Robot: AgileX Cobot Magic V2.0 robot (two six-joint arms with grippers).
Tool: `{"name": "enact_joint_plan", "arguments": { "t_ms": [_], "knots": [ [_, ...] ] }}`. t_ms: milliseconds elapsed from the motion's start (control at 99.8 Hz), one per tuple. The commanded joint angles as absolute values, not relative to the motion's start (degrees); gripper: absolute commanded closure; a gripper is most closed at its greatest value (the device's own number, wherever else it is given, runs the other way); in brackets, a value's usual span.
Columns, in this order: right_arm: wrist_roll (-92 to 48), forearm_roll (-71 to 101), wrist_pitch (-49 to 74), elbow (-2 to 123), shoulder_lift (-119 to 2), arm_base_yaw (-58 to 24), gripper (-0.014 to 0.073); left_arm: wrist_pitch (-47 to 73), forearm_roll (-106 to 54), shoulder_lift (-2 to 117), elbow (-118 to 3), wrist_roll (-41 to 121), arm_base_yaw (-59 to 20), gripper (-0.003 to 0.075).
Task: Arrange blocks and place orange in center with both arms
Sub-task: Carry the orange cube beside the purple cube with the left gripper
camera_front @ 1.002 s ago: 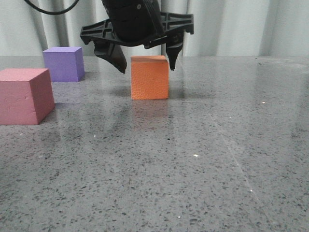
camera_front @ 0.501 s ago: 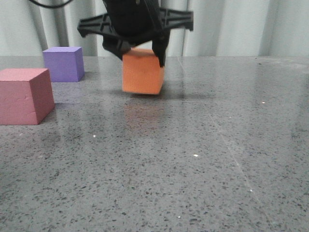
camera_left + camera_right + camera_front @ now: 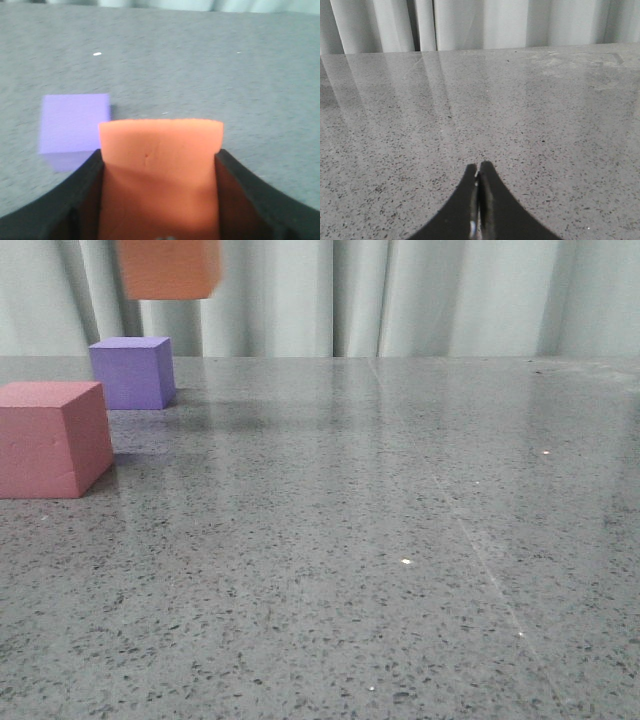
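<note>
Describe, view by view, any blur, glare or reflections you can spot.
Front view: the orange cube is motion-smeared and cropped, and the glossy stone tabletop mirrors the curtain folds. Left wrist view: soft throughout, purple cube fuzzy. Right wrist view: pale streaks of glare.

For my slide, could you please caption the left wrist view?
Left hand grips the orange cube above the purple cube.

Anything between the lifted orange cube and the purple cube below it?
Nothing. In the front view the orange cube hangs clear above the purple cube, only curtain behind the gap; the left gripper holds it.
</note>
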State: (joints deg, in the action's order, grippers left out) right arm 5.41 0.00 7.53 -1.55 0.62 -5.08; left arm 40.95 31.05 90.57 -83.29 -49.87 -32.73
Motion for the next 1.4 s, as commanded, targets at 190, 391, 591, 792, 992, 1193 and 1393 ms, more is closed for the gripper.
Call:
{"name": "enact_joint_plan", "arguments": {
  "t_ms": [190, 391, 591, 792, 992, 1193, 1393],
  "knots": [
    [4.9, 0.0, 2.6, -0.8, 2.0, -4.7, 0.0661, 34.6, 32.5, 85.3, -76.5, -50.0, -28.5, 0.06],
    [4.9, 0.0, 2.6, -0.8, 2.0, -4.7, 0.0661, 33.2, 32.6, 85.3, -74.1, -50.0, -27.4, 0.06],
    [4.9, 0.0, 2.6, -0.8, 2.0, -4.7, 0.0661, 31.1, 32.6, 85.9, -72.0, -50.0, -25.7, 0.06],
    [4.9, 0.0, 2.6, -0.8, 2.0, -4.7, 0.0661, 29.6, 32.3, 86.8, -69.2, -50.0, -25.2, 0.06],
    [4.9, 0.0, 2.6, -0.8, 2.0, -4.7, 0.0661, 27.9, 31.9, 88.4, -69.1, -50.0, -25.2, 0.06],
    [4.9, 0.0, 2.6, -0.8, 2.0, -4.7, 0.0661, 27.6, 31.2, 89.8, -69.1, -50.0, -25.2, 0.06],
    [4.9, 0.0, 2.6, -0.8, 2.0, -4.7, 0.0661, 27.6, 30.4, 91.5, -69.1, -50.0, -25.2, 0.0579]
  ]
}}
